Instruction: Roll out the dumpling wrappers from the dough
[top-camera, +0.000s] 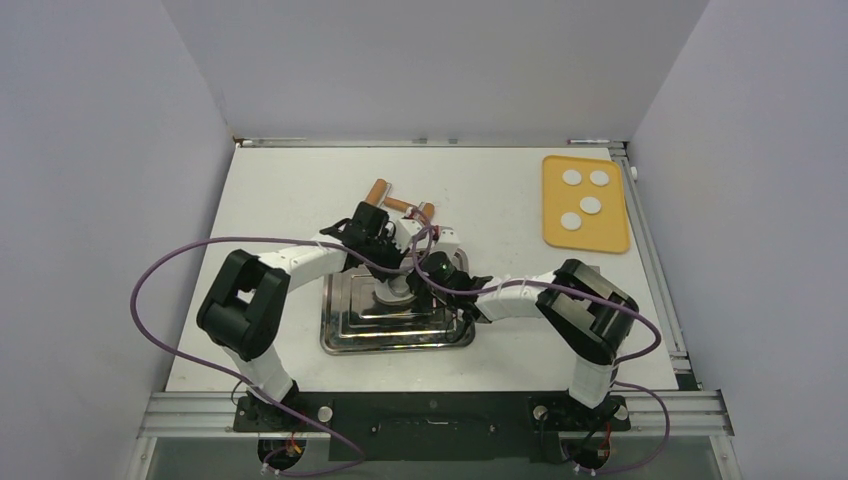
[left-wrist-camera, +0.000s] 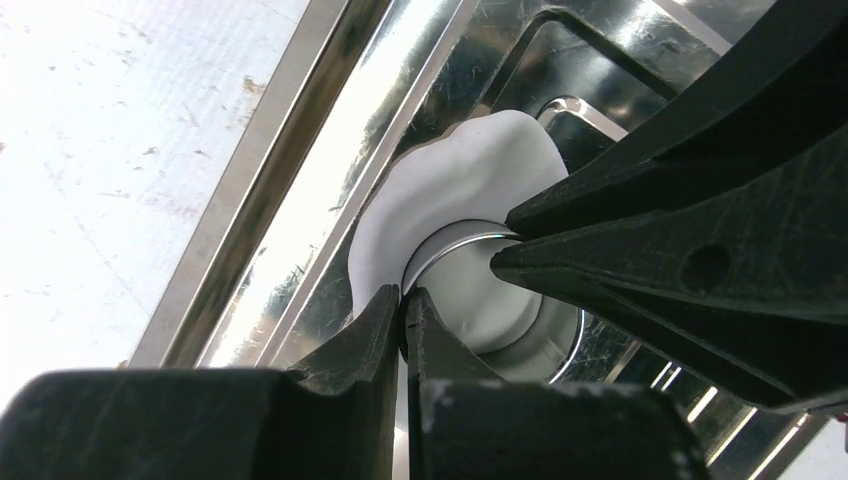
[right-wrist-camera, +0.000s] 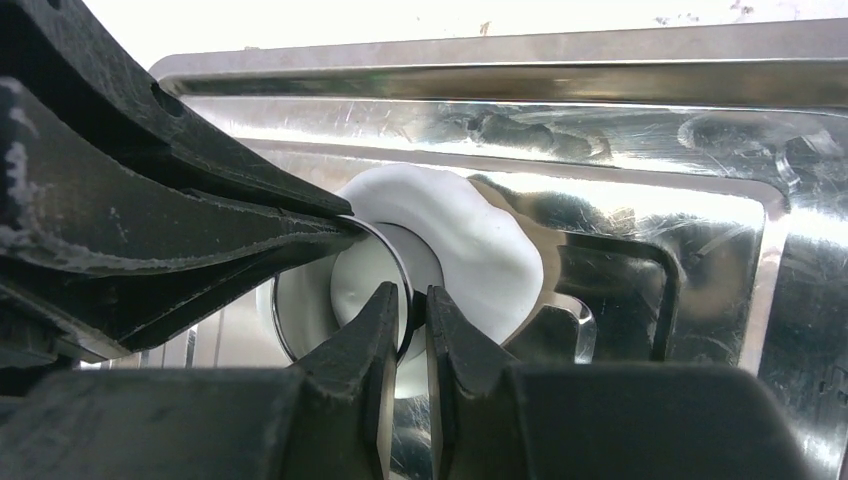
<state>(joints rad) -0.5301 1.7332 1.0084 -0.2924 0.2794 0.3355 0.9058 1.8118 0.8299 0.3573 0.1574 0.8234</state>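
Note:
A white dough sheet (left-wrist-camera: 470, 170) lies in the metal tray (top-camera: 345, 335). A round metal ring cutter (top-camera: 393, 293) stands on the dough, with white dough inside it. My left gripper (left-wrist-camera: 403, 298) is shut on the ring's near rim (left-wrist-camera: 450, 245). My right gripper (right-wrist-camera: 410, 295) is shut on the rim (right-wrist-camera: 392, 250) from the opposite side, with the dough (right-wrist-camera: 480, 240) behind it. In the top view both grippers, left (top-camera: 388, 268) and right (top-camera: 415, 288), meet over the tray. Several dumpling wrappers (top-camera: 591, 205), small white discs, lie on a yellow board (top-camera: 610, 235) at the back right.
A rolling pin (top-camera: 397, 203) with wooden handles lies on the table just behind the arms. The tray's raised rim (right-wrist-camera: 600, 110) surrounds the dough. The right gripper's fingers (left-wrist-camera: 680, 240) fill the right of the left wrist view. White walls enclose the table.

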